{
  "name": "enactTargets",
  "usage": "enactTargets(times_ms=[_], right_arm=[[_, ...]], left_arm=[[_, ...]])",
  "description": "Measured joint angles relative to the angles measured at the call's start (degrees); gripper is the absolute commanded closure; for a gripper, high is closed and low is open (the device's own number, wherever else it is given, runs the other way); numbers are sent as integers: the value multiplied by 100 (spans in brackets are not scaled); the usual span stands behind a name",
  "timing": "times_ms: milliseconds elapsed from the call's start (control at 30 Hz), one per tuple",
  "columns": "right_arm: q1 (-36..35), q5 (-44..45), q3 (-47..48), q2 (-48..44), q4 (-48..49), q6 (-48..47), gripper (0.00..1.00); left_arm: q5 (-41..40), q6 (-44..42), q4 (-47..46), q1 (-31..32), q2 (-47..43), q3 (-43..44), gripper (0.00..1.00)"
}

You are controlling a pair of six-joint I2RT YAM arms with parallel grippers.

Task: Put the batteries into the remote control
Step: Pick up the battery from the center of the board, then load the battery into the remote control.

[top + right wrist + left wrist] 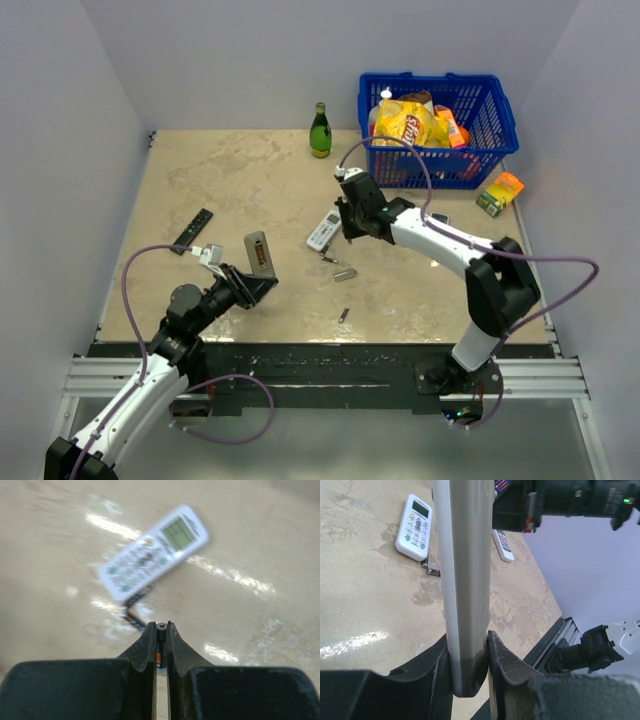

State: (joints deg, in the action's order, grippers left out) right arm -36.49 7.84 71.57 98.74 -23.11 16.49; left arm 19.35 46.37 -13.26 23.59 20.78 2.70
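walls [300, 60]: plain pale grey | tabletop [250, 190]: beige marbled, glossy glare | rail [540, 378]: metal, near edge

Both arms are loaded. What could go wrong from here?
1. The right tool pinches the battery only at its fingertips, so it may twist or slip on the way over.
2. The left tool clamps the remote control at one end, on edge. Insertion force could lever it loose.
3. A loose battery lies beside the white remote, and a low pass could knock it away.
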Motion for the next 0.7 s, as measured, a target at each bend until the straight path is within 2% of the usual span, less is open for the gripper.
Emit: enactTargets(times_ms=[167,333,700], right_arm=[[-901,127,-251,-990,933,50,100],[-1751,160,-933,-1657,2363,103,100],[-2616,168,-1899,-2017,4951,-17,100]], left_arm=[[26,116,-197,0,9,0,100],[55,245,-323,0,4,0,100],[68,374,-341,0,-87,0,100]])
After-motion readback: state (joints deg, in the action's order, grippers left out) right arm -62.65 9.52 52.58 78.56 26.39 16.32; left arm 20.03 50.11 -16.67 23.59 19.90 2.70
